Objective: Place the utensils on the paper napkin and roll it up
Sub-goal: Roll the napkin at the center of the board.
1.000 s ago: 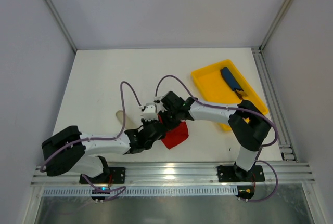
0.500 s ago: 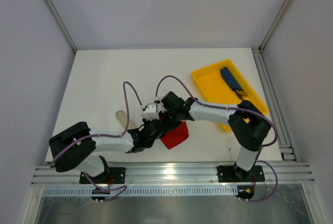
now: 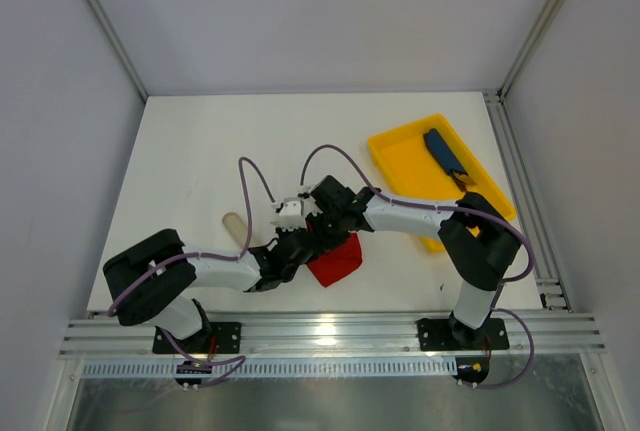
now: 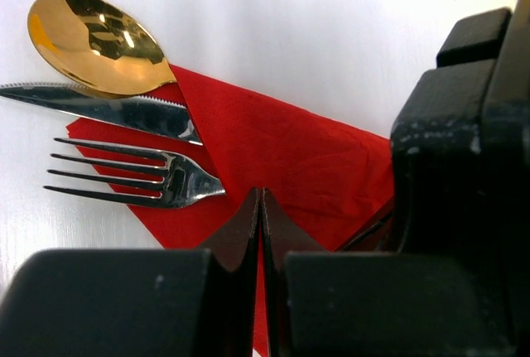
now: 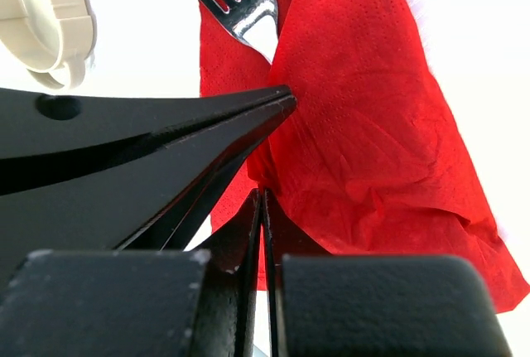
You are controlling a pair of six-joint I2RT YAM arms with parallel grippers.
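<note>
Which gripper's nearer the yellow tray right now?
Right, narrowly. Both are shut at the red napkin: the right gripper on the side toward the yellow tray, the left gripper just beyond, farther off.

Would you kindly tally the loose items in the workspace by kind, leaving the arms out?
Spoon: 1
Knife: 1
Fork: 1
Paper napkin: 1
Yellow tray: 1
Dark-blue oblong item: 1
Beige sleeve: 1
Total: 7
</note>
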